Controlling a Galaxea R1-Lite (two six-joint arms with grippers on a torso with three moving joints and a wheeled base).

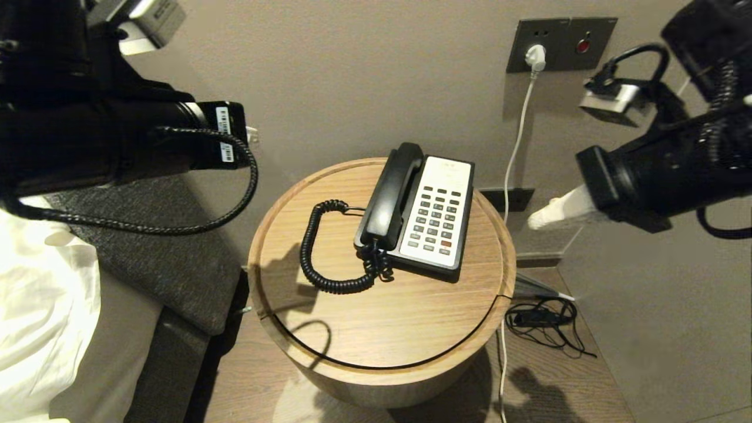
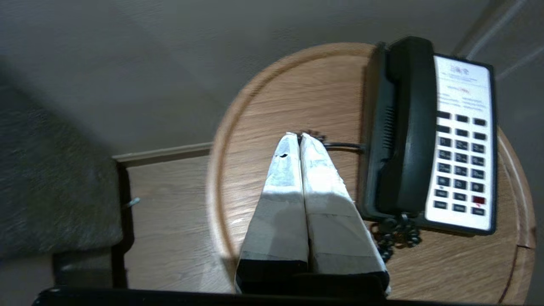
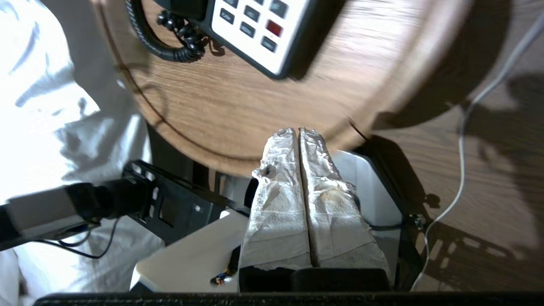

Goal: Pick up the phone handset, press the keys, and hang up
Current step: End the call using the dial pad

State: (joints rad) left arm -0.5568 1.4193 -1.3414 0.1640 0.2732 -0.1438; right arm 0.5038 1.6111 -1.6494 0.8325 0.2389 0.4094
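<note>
A desk phone with a white keypad face stands on a round wooden side table. Its black handset rests in the cradle on the phone's left side, with a coiled black cord looping over the table. The handset and keypad also show in the left wrist view. My left gripper is shut and empty, raised off the table's left edge, well left of the handset. My right gripper is shut and empty, raised off the table's right edge; its wrist view shows the fingers and the phone's lower corner.
A bed with white sheets and a grey cushion lies to the left. A wall socket panel with a white plug and cable is behind the table. A black cable bundle lies on the floor at the right.
</note>
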